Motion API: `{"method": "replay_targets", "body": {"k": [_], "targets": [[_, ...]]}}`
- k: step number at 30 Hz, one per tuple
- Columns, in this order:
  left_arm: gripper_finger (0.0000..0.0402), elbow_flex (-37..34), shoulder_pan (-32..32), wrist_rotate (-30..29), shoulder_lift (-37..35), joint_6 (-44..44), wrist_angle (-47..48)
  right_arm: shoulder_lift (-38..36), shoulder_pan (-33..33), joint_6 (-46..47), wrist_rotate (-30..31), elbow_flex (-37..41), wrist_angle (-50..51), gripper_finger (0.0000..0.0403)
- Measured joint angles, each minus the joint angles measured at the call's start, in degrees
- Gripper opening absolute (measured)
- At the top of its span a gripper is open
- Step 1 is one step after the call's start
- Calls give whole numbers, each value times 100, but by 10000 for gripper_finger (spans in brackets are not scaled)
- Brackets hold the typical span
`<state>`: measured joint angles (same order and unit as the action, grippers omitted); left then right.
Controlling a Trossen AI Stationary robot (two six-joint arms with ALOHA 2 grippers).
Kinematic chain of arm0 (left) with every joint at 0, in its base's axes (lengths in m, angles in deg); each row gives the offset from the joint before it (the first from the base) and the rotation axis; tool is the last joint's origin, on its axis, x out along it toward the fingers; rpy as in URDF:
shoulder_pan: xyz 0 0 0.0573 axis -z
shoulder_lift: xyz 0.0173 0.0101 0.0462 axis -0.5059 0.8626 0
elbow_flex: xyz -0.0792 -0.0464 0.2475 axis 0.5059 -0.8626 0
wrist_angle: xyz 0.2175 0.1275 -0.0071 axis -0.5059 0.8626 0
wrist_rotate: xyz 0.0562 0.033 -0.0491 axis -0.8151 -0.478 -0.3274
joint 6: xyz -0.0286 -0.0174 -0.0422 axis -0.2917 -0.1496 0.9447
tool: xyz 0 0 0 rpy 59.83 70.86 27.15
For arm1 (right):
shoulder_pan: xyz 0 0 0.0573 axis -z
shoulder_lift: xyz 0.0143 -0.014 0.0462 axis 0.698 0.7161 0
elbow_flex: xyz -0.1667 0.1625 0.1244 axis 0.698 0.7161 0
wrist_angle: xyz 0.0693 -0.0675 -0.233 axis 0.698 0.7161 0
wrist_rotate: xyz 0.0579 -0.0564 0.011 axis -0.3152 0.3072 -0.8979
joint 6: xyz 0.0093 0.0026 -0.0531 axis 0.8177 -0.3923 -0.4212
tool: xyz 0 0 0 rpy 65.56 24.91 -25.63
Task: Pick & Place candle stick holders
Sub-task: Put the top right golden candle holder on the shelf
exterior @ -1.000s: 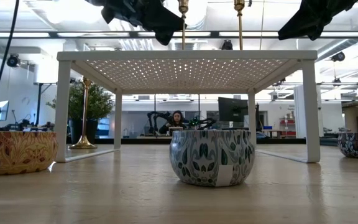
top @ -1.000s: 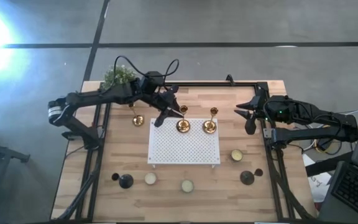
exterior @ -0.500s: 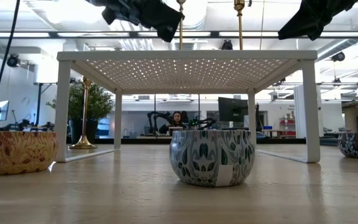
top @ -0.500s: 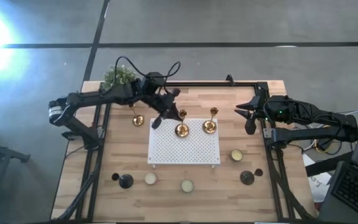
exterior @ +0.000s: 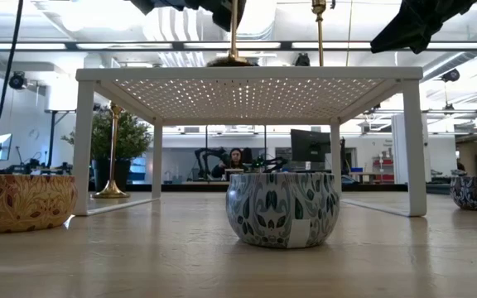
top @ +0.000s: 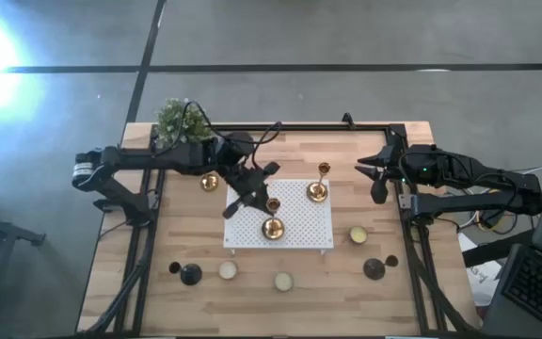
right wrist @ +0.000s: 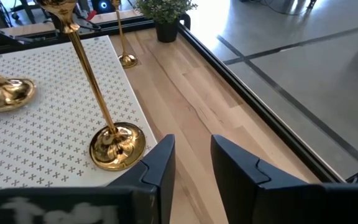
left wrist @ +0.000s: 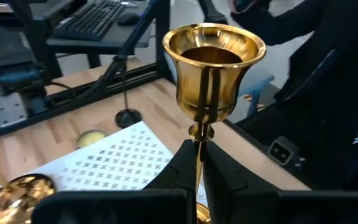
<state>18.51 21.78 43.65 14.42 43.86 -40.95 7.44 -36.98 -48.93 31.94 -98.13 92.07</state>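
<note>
Three brass-gold candle stick holders show. My left gripper [top: 252,195] is shut on one [top: 272,218] over the near part of the white perforated stand [top: 294,231]; its cup [left wrist: 213,65] fills the left wrist view. A second holder [top: 319,185] stands by its round base on the stand's far right part. The third [top: 209,182] stands by its base on the table, left of the stand. Two tall, thin-stemmed black holders [top: 191,274] [top: 374,269] sit near the front edge. My right gripper [top: 375,177] hovers open and empty right of the stand. My left gripper pinches the slim stem [left wrist: 199,134] just below the cup between its two fingers [left wrist: 188,163]. The fingers come about level from the table's far left and lie across the stem. The holder stands upright; whether its base [exterior: 231,61] rests on the stand or hangs just above it, I cannot tell.
Patterned candle tins [exterior: 281,209] [exterior: 23,201] sit along the front of the table, and another one [top: 358,235] sits right of the stand. A potted plant [top: 179,118] stands at the far left corner. A black frame rail [top: 346,126] runs along the far edge.
My left gripper has shut on the holder and gone toward the table's near edge. The holder has stayed upright and moved from the stand's far part, beside the second holder, to its near part.
</note>
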Motion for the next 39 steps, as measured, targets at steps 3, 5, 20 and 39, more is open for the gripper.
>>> {"method": "replay_targets", "body": {"k": [3,5,20,39], "targets": [[13,-2,32,-121,0,-62,-4,0,-2,3,0,0,0,103],[12,-2,39,-123,0,-65,-49,0,-1,3,-1,0,0,101],[12,-95,108,-43,11,-153,-302,0,-1,1,0,0,-1,77],[12,-190,110,179,72,-181,-503,1,-1,2,-1,0,-55,98]]}}
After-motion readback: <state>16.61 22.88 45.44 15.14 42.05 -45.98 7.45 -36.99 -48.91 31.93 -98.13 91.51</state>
